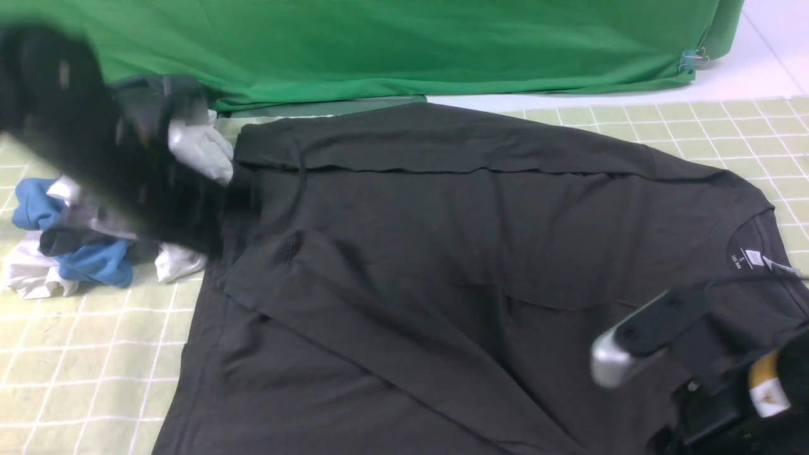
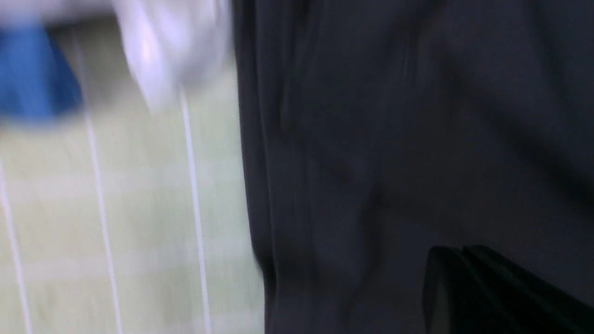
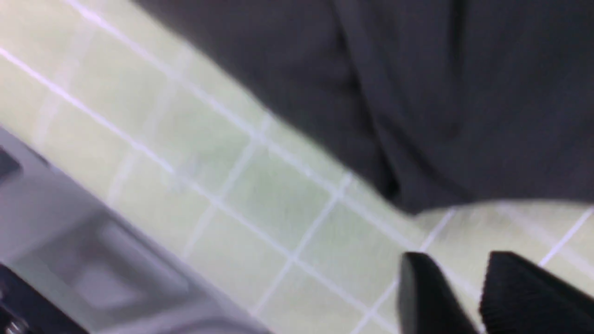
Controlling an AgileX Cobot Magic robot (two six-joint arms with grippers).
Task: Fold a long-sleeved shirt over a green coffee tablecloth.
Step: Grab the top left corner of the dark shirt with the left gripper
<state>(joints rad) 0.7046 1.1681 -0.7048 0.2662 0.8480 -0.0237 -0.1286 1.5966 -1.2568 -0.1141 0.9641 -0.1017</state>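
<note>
The long-sleeved shirt [image 1: 442,240], dark charcoal, lies spread across the green coffee tablecloth [image 1: 76,366] with its collar and white neck label [image 1: 746,258] at the right. A sleeve is folded over the body. My left arm [image 1: 95,139] is a blur at the shirt's left edge. In the left wrist view my left gripper [image 2: 452,250] is shut and empty above the shirt [image 2: 394,139], near its edge on the tablecloth [image 2: 139,208]. My right arm [image 1: 695,354] sits at the lower right. My right gripper [image 3: 457,257] is open over the tablecloth [image 3: 278,195], just off the shirt's edge [image 3: 441,93].
A pile of white and blue garments [image 1: 76,253] lies at the left, partly behind my left arm. Plain bright green fabric [image 1: 379,44] with a clip [image 1: 692,60] hangs along the back. A grey machine part [image 3: 69,241] borders the tablecloth in the right wrist view.
</note>
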